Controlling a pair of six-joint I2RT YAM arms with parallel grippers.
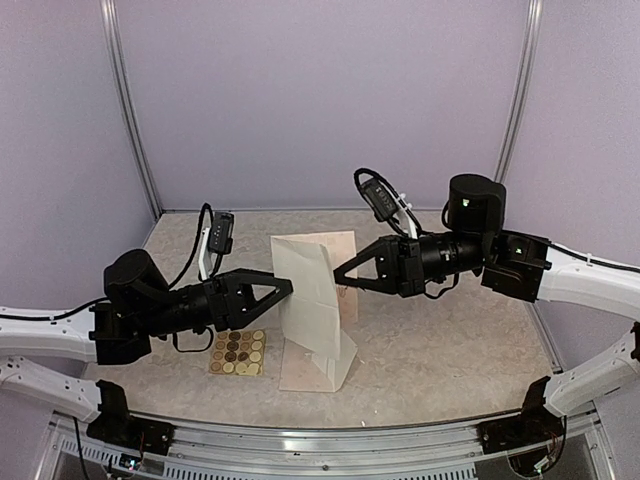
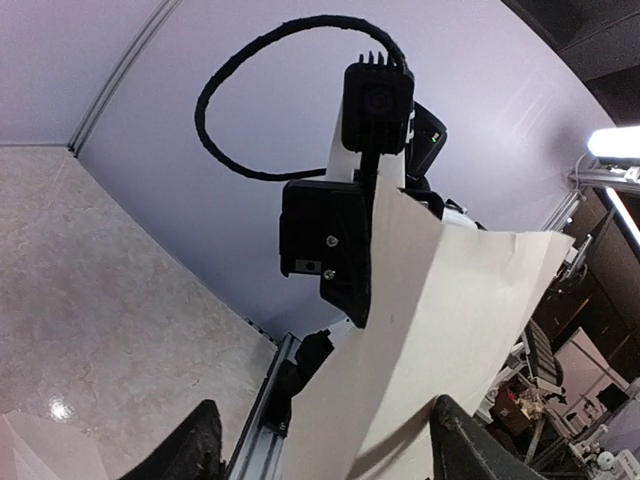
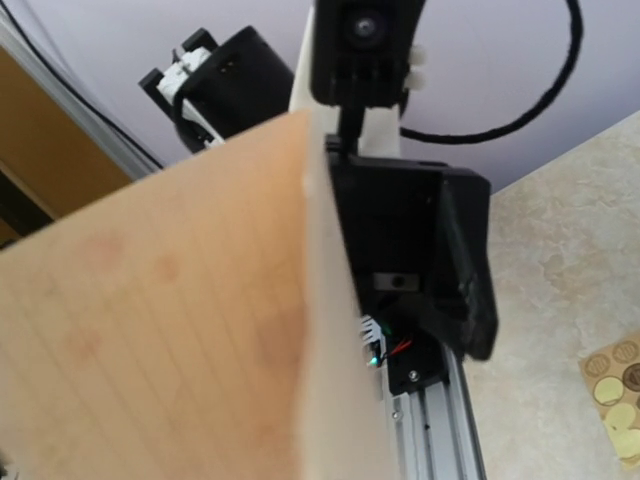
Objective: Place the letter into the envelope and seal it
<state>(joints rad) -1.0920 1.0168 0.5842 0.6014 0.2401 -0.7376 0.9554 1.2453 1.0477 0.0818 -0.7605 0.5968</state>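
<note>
left gripper (image 1: 287, 290) sitting wide open, straddling the letter (image 1: 310, 285) edge
right gripper (image 1: 345, 272) is clamping the letter upright mid-table, right by the envelope (image 1: 335, 370). imo left should be pinching squarely b4 right's letting go, or it's flopping.

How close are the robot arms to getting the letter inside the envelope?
Not far yet; nothing is finished. In hand: the right gripper pinches the letter and holds it up, bent, while the left gripper is open around its other edge. To do: the envelope seems to lie flat underneath, so slipping the letter in and sealing it both remain. The sticker sheet lies untouched.
</note>
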